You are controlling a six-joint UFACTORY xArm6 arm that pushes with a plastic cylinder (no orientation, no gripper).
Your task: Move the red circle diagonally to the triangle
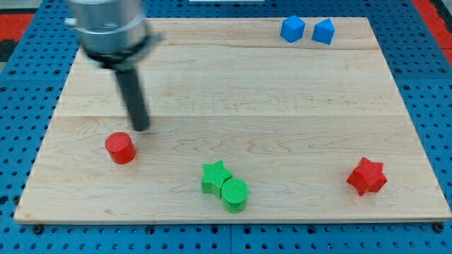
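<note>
A straight dark rod hangs from the arm's blurred grey housing (107,28) at the view's upper left, over a pale wooden tabletop (282,106) that rests on a blue perforated base (431,63). The rod's tip (141,128) sits low on the board's left side, just above and slightly to the view's right of the red circle (121,147); a narrow strip of bare wood shows between them, so the two appear close but apart. The arm carries no pincer, only the rod, and so nothing is held.

The red circle, a short cylinder, stands in the lower left part of the board, well apart from every other block. Near the bottom edge, around the middle, a green star (215,176) and a green circle (235,193) sit pressed together, the circle to the star's lower right. Towards the view's lower right corner a red star (366,176) stands alone.

At the view's top right, close to the far edge, two blue blocks sit side by side. The left one reads as a blue cube (292,29). The right one, a blue triangle (323,31), shows a pointed top, though its shape is harder to make out at this distance. Whether the pair touch cannot be told; only a thin gap seems to part them. They lie far across the board from the red circle, on the opposite diagonal corner.
</note>
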